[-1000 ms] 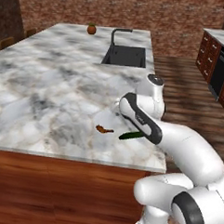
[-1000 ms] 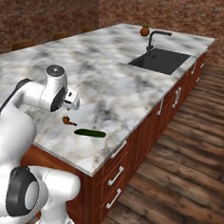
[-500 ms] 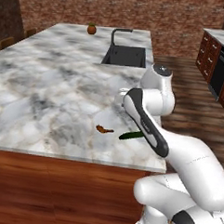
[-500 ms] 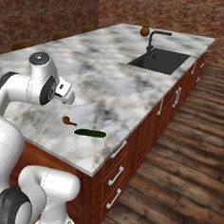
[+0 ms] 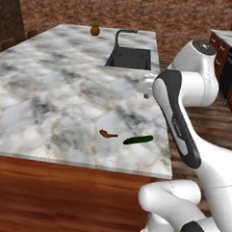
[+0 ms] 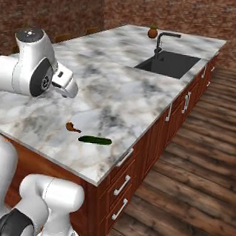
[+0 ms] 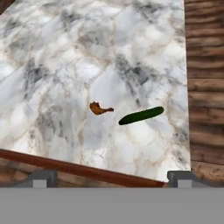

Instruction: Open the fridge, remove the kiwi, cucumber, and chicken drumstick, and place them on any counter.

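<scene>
Arm has lifted up and away from the table [image 5: 52, 85] over the last second; jaws spread wide, holding nothing. Cucumber [image 7: 141, 115] and drumstick [image 7: 100, 108] lie just beside each other near the table's near right corner, so two items look delivered. Kiwi not seen here.

Cucumber: slender, dark green. Drumstick: small, reddish-brown, thin bone end.

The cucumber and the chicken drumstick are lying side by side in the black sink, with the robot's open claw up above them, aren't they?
Not in the sink. The cucumber and the chicken drumstick lie side by side, slightly apart, on the marble counter near its front edge, well away from the sink, as the left base view shows. The open gripper is indeed above them, holding nothing.
</scene>
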